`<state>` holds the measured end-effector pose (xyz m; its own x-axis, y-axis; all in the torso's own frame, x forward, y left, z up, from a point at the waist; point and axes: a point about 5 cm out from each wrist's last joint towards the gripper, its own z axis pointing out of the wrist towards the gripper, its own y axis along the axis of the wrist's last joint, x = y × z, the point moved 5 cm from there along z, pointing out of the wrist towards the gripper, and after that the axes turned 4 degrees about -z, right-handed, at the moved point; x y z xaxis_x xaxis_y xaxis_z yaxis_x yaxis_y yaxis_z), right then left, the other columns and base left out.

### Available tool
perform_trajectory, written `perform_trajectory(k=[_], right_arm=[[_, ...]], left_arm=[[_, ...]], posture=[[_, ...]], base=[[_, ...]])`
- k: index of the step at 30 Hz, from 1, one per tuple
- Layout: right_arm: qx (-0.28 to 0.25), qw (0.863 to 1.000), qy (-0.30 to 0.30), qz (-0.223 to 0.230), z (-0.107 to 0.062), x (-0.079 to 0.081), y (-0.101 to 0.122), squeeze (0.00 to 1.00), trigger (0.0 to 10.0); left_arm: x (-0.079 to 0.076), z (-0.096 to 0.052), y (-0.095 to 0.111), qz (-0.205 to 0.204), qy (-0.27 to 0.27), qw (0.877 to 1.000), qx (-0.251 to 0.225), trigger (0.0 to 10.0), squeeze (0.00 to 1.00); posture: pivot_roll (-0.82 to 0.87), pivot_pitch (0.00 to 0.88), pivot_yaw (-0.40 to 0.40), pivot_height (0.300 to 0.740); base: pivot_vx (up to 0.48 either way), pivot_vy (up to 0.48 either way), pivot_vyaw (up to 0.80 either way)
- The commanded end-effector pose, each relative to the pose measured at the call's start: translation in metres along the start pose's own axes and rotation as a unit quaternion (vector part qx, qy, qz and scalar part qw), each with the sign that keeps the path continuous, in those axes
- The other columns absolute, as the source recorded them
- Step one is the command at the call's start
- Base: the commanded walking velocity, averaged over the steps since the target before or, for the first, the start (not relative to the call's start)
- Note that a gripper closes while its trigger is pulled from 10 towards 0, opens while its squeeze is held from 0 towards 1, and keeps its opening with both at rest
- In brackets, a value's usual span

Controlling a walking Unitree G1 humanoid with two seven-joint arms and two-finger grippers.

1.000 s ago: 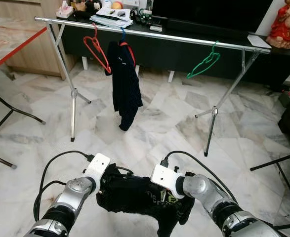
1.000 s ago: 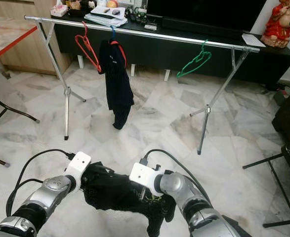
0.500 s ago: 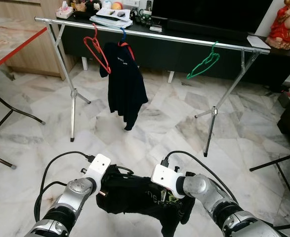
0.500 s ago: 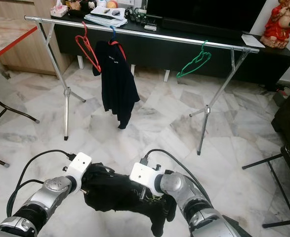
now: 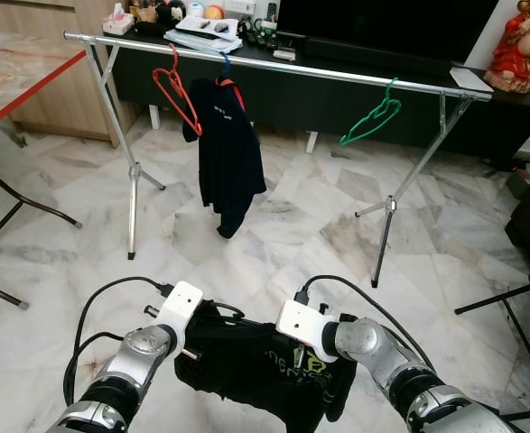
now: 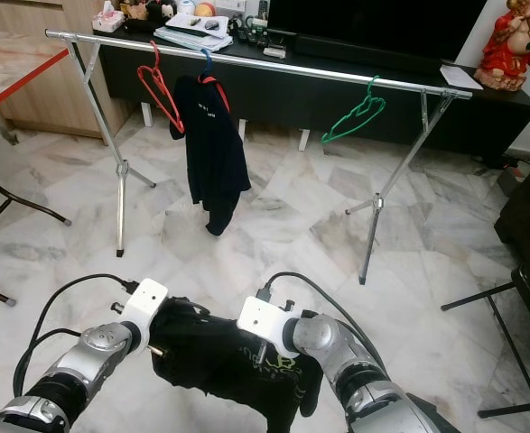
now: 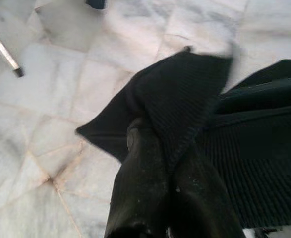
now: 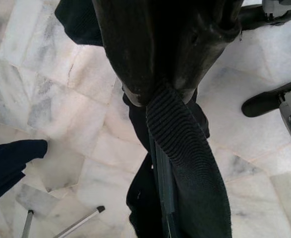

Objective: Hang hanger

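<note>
While the left gripper [image 5: 190, 336] and right gripper [image 5: 293, 354] pinch a black ribbed knit garment [image 5: 251, 365] stretched between them low at six o'clock, its hanger stays only partly hidden in the cloth. Beyond, toward twelve o'clock, a long silver metal clothes rail [image 5: 274, 65] carries a red wire hanger [image 5: 178, 90], a dark navy shirt [image 5: 226, 153] and a green plastic hanger [image 5: 371, 115].

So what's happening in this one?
The robot stands before a clothes rail, holding a black garment stretched between its left gripper and right gripper, both shut on the fabric. On the rail hang an empty red hanger, a dark shirt and an empty green hanger. The held garment is not yet hung.
</note>
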<state>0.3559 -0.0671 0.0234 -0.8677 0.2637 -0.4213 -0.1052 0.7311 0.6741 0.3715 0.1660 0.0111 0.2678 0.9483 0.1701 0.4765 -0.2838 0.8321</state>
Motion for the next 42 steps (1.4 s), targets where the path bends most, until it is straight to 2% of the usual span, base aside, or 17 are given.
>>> perform_trajectory(k=[1, 7, 11, 15, 17, 22, 25, 28, 31, 33, 34, 36, 37, 38, 40, 41, 42], right_arm=[[-0.003, 0.999, -0.035, 0.007, -0.007, -0.015, -0.002, 0.00, 10.0], [0.020, 0.997, -0.071, 0.031, -0.016, -0.019, -0.022, 0.00, 10.0], [0.033, 0.995, -0.071, 0.057, -0.025, -0.010, -0.044, 0.00, 10.0], [0.040, 0.996, -0.027, 0.076, -0.029, 0.012, -0.060, 0.00, 10.0], [0.060, 0.995, 0.032, 0.073, -0.033, 0.035, -0.074, 0.00, 10.0], [0.101, 0.988, 0.086, 0.075, -0.043, 0.059, -0.096, 0.00, 10.0], [0.099, 0.989, 0.004, 0.108, -0.044, 0.040, -0.098, 0.00, 10.0], [0.063, 0.987, -0.051, 0.138, -0.044, 0.026, -0.089, 0.00, 10.0], [0.037, 0.983, -0.076, 0.163, -0.045, 0.023, -0.084, 0.00, 10.0], [0.009, 0.975, -0.114, 0.190, -0.046, 0.017, -0.077, 0.00, 10.0], [-0.038, 0.950, -0.159, 0.266, -0.046, 0.013, -0.067, 0.00, 10.0], [-0.086, 0.928, -0.160, 0.325, -0.047, 0.020, -0.056, 0.00, 10.0], [-0.098, 0.924, -0.141, 0.342, -0.047, 0.029, -0.052, 0.00, 10.0], [-0.114, 0.930, -0.074, 0.341, -0.050, 0.054, -0.045, 0.00, 10.0], [-0.115, 0.941, -0.019, 0.318, -0.054, 0.075, -0.041, 0.00, 10.0], [-0.080, 0.956, 0.009, 0.284, -0.057, 0.090, -0.052, 0.00, 10.0], [-0.049, 0.962, 0.005, 0.267, -0.059, 0.094, -0.064, 0.00, 10.0]], left_arm=[[0.011, -0.001, -0.005, -0.003, 0.036, 0.999, 0.007, 0.0, 0.00], [0.036, -0.006, -0.009, -0.047, 0.112, 0.993, 0.004, 0.0, 0.00], [0.054, -0.011, -0.013, -0.092, 0.169, 0.981, -0.004, 0.0, 0.00], [0.063, -0.015, -0.015, -0.121, 0.196, 0.973, -0.011, 0.0, 0.00], [0.065, -0.016, -0.016, -0.135, 0.207, 0.969, -0.013, 0.0, 0.00], [0.064, -0.016, -0.018, -0.137, 0.207, 0.969, -0.009, 0.0, 0.00], [0.062, -0.015, -0.025, -0.139, 0.208, 0.968, 0.008, 0.0, 0.00], [0.064, -0.017, -0.032, -0.146, 0.214, 0.966, 0.023, 0.0, 0.00], [0.065, -0.018, -0.037, -0.150, 0.218, 0.964, 0.029, 0.0, 0.00], [0.068, -0.020, -0.041, -0.154, 0.223, 0.962, 0.035, 0.0, 0.00], [0.068, -0.021, -0.045, -0.164, 0.225, 0.960, 0.040, 0.0, 0.00], [0.067, -0.021, -0.047, -0.173, 0.223, 0.958, 0.042, 0.0, 0.00], [0.066, -0.021, -0.047, -0.175, 0.221, 0.958, 0.043, 0.0, 0.00], [0.065, -0.021, -0.047, -0.175, 0.218, 0.959, 0.043, 0.0, 0.00], [0.064, -0.020, -0.047, -0.174, 0.215, 0.960, 0.042, 0.0, 0.00], [0.063, -0.020, -0.046, -0.175, 0.210, 0.961, 0.041, 0.0, 0.00], [0.062, -0.019, -0.046, -0.175, 0.208, 0.962, 0.040, 0.0, 0.00]], posture=[[0.08, 0.114, -0.145, 0.740], [0.06, 0.119, -0.148, 0.740], [0.06, 0.120, -0.148, 0.740], [0.05, 0.125, -0.148, 0.740], [0.04, 0.126, -0.147, 0.740], [0.03, 0.132, -0.145, 0.740], [0.03, 0.135, -0.144, 0.740], [0.03, 0.140, -0.147, 0.740], [0.03, 0.142, -0.146, 0.740], [0.02, 0.149, -0.145, 0.740], [0.01, 0.153, -0.145, 0.740], [0.01, 0.156, -0.144, 0.740], [0.01, 0.164, -0.140, 0.740], [0.01, 0.166, -0.134, 0.740], [0.00, 0.169, -0.130, 0.740], [0.00, 0.170, -0.128, 0.740], [-0.01, 0.173, -0.124, 0.740]], base=[[0.000, 0.000, 0.00], [0.000, 0.000, 0.00], [0.000, 0.000, 0.00], [0.000, 0.000, 0.00], [0.000, 0.000, 0.00], [0.000, 0.000, 0.00], [0.000, 0.000, 0.00], [0.000, 0.000, 0.00], [0.000, 0.000, 0.00], [0.000, 0.000, 0.00], [0.000, 0.000, 0.00], [0.000, 0.000, 0.00], [0.000, 0.000, 0.00], [0.000, 0.000, 0.00], [0.000, 0.000, 0.00], [0.000, 0.000, 0.00], [0.000, 0.000, 0.00]])
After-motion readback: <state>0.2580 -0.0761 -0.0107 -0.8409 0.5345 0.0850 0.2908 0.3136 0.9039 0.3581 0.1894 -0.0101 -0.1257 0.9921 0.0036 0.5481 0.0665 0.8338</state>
